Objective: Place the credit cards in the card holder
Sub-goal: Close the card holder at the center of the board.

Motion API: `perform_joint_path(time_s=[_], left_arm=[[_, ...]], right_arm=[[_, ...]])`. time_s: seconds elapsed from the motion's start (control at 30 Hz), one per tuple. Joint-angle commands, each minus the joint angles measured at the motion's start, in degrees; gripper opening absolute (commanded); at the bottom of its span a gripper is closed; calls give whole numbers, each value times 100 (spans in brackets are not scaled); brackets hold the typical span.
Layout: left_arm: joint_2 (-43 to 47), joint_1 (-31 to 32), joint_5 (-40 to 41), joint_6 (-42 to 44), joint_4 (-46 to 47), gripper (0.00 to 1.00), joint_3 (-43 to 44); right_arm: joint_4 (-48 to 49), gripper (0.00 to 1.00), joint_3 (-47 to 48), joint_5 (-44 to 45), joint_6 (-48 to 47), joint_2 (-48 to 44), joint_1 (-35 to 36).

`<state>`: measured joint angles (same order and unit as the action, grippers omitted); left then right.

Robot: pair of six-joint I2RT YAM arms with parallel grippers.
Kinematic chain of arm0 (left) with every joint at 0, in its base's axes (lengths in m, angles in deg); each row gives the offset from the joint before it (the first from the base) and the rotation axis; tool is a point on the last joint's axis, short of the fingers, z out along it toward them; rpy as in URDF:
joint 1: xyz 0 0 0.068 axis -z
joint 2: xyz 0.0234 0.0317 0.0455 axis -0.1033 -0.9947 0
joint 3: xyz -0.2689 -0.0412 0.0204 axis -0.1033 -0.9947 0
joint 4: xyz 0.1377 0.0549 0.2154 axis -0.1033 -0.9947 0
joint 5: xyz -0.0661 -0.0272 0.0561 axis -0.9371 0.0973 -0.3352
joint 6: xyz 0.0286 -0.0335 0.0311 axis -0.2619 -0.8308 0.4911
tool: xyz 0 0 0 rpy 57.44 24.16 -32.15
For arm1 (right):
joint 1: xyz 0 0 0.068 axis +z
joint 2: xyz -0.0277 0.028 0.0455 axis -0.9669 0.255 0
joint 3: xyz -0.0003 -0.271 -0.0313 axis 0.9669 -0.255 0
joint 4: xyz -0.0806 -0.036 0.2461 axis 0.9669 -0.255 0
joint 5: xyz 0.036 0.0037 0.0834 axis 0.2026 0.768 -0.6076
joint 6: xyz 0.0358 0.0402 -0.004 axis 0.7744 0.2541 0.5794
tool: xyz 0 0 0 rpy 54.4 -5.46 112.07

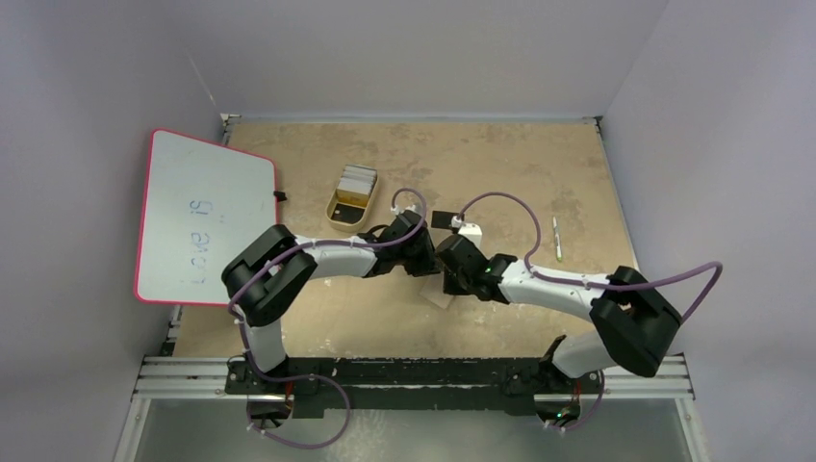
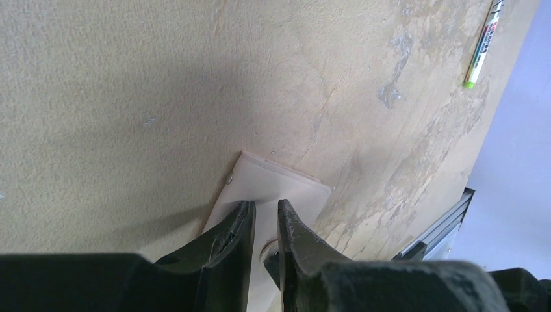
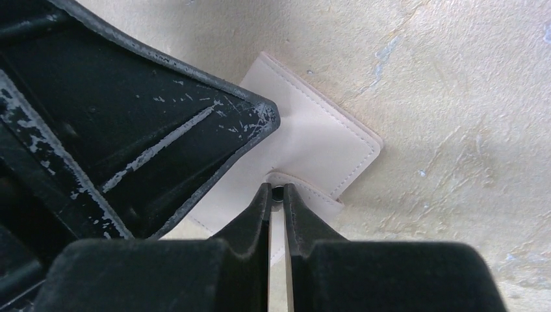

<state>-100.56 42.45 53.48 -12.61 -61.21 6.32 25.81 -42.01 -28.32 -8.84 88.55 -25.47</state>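
Presently, at the far left, a pink-framed whiteboard [image 1: 207,217] is seen at the edge of the bench [image 1: 539,164]. Just to its right a small yellow tray [image 1: 339,214] is set, with the credit cards [image 1: 357,179] stacked in it; none has yet been put into the card holder.

Toward the middle, the left pincer [image 2: 266,207] is set down on the card holder [image 3: 318,136], which lies flat on the bench between the two arms, well apart from the tray. The jaws are held narrowly apart with their tips on the pale cover. The cover is puckered there, but whether a fold is pinched or merely pressed cannot be told.

Just to the right, the right pincer [image 3: 276,188] is clenched on the card holder's small snap tab, and the dark stud is visible between its tips. Behind the pincers a small dark flat piece [image 1: 444,220], possibly a black card, is seen, and further right a pen [image 1: 555,241].

Opening the flap is judged to be the step in hand. The tab is thin and is caught only near its edge, so it could be lost from the grip if pulled at a slant. If the left hold is too light, the whole card holder could be lifted or dragged rather than unsnapped. With both pincers crowded together, a knock between them is also risked.
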Motion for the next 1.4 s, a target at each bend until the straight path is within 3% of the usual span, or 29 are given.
perform_joint_path(time_s=[0.0, 0.47, 0.7, 0.87, 1.37], left_arm=[[-127, -30, 292, 154, -351, 20, -49], [401, -468, 41, 196, -581, 20, -209], [921, -503, 76, 365, -797, 20, -500], [1230, -489, 112, 418, -891, 20, -757], [1412, -494, 100, 569, -1078, 20, -932]], right_arm=[[-210, 0, -313, -419, 582, 755, 332], [-661, 0, -97, -47, 1342, 1505, 1255], [-1047, 0, 249, 66, 1176, 928, 1168], [-1095, 10, 664, 138, 719, 670, 867], [-1062, 26, 1478, 15, -101, 493, 380]])
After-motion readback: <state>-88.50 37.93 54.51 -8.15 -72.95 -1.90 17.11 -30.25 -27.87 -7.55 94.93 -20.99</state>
